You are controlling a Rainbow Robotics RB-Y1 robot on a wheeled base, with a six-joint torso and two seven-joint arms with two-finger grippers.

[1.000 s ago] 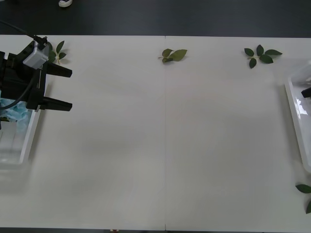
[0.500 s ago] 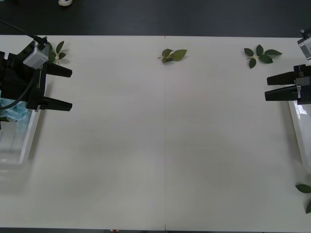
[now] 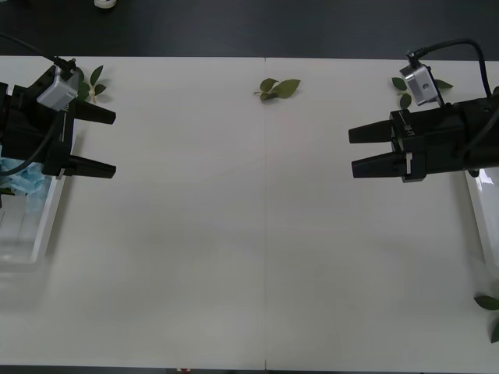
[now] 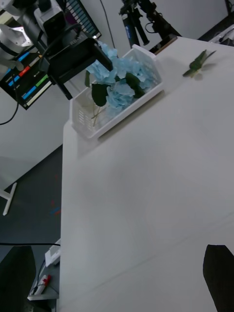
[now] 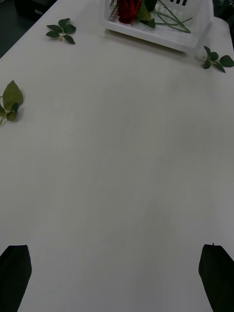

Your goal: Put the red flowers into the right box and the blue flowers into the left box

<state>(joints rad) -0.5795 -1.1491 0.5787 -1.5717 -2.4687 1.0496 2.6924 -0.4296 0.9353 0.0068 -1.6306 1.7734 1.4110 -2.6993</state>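
At the far left edge of the white table (image 3: 257,257), the left box (image 3: 43,226) is lying with the blue flowers (image 3: 23,181) sitting inside it; from the right wrist view the pale-blue heads (image 4: 117,80) are filling much of that tray (image 4: 92,124), with dark leaves among them. The left gripper (image 3: 97,142) is hovering just over the box's inner rim, its two black fingers spread wide apart and gripping nothing. A small leaf sprig (image 3: 92,82) is lying just beyond it at the far edge. Another leaf sprig (image 3: 279,88) is resting near the far middle of the table. Further right, the right gripper (image 3: 360,149) is hanging over bare table, pointing leftward, its fingers parted and carrying nothing. Behind it, the right box (image 3: 477,210) is lying along the right edge; in the left wrist view the red flowers (image 5: 127,9) are lying inside this tray (image 5: 165,36), green stems running across its floor. Loose leaves (image 3: 490,305) are lying near the right corner
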